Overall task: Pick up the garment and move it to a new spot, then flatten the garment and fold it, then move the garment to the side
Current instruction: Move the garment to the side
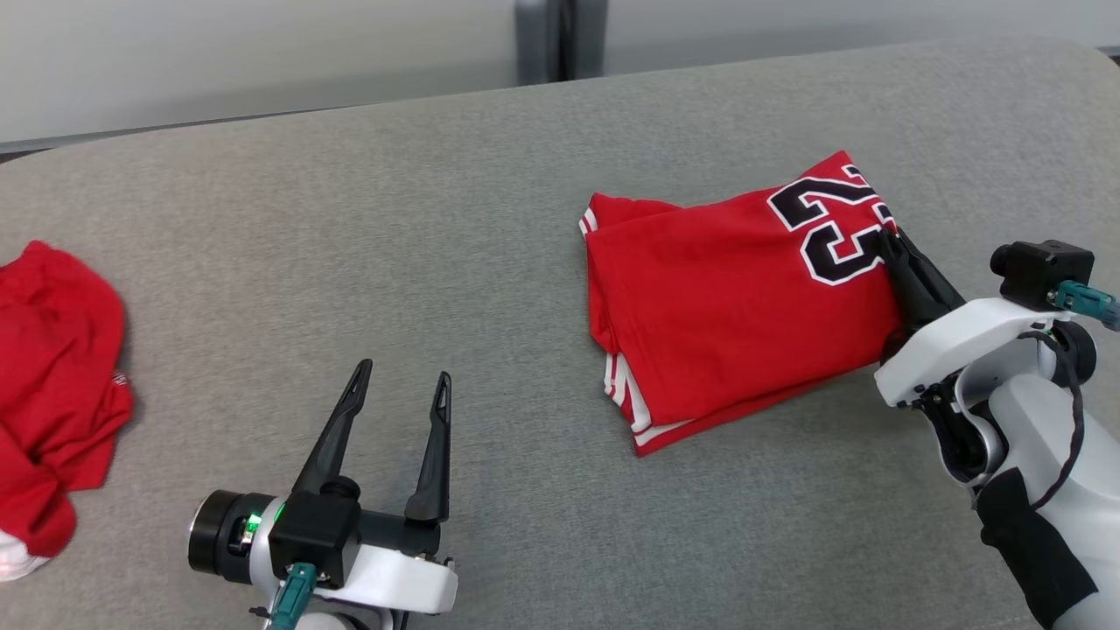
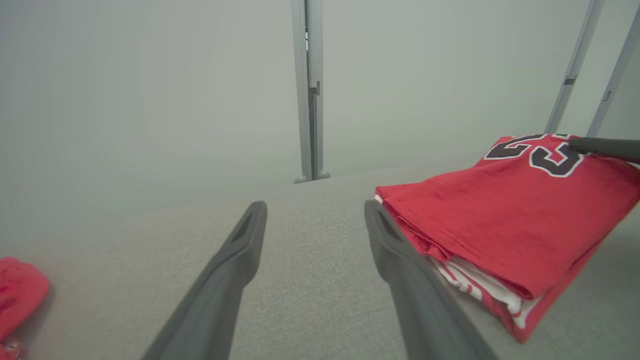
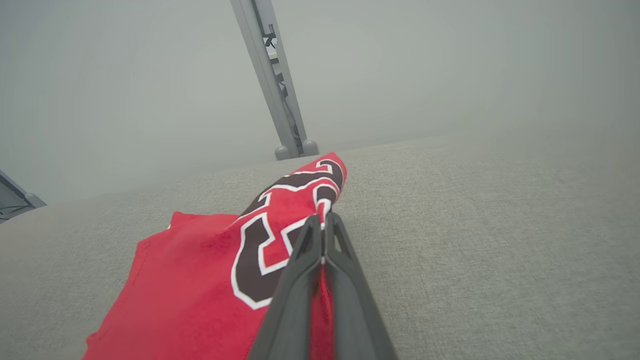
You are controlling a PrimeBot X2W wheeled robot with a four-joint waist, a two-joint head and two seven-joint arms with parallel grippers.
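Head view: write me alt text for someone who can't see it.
A folded red jersey with a black 23 lies on a grey padded surface, its right edge pinched in the shut fingers of the right gripper. The left gripper is open at lower left, apart from the cloth; a crumpled red garment lies at the far left.

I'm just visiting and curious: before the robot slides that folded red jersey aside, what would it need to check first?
1. Right gripper shut on the jersey at its edge: ok.
2. Jersey folded, layers stacked: ok.
3. Left gripper open and apart from the jersey: ok.
4. Grip catches every layer: cannot tell.
5. Bare grey surface lies between the jersey and the crumpled red garment: ok.
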